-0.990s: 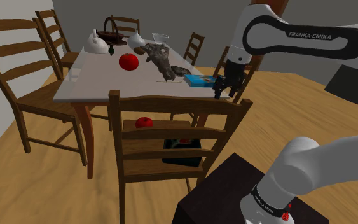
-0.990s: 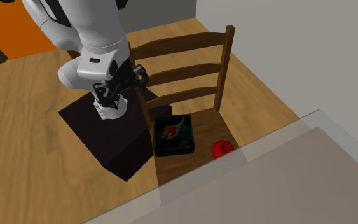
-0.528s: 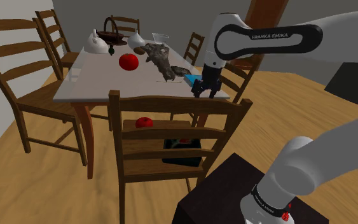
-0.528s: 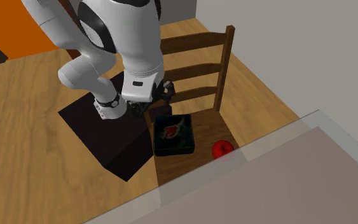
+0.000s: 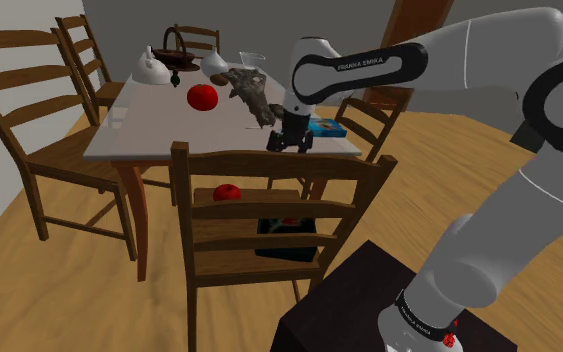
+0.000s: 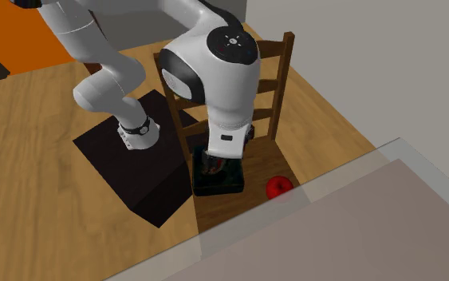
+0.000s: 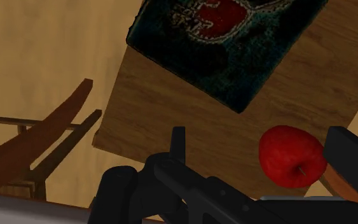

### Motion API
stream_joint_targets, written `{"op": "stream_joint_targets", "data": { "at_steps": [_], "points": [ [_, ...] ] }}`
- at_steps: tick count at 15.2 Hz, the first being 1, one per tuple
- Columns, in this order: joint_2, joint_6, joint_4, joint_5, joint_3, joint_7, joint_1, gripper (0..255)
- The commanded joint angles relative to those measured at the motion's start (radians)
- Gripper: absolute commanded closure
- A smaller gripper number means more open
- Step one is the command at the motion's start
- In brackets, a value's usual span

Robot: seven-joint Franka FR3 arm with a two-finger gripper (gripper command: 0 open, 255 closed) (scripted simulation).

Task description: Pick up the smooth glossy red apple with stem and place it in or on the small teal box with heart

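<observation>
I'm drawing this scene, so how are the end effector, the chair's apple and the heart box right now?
End effector: open, holding nothing, above the chair seat.
Red apple: resting on the seat, not gripped.
Teal box: flat on the seat, heart side up, nothing on it.
Second apple: resting on the table.

smooth apple (image 7: 290,154), wooden chair seat (image 7: 165,108)

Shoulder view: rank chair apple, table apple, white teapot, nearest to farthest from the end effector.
1. Glossy red apple on the wooden chair, below the end effector.
2. Second red apple, mid white table.
3. White teapot, table's far end.
</observation>
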Motion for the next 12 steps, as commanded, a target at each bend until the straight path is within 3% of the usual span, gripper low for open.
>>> {"op": "stream_joint_targets", "data": {
  "at_steps": [1,12],
  "points": [
    [0.077,0.023,0.049,0.009,0.011,0.016,0.01,0],
    [0.509,0.036,0.447,0.032,0.044,0.074,0.05,0]
  ]
}}
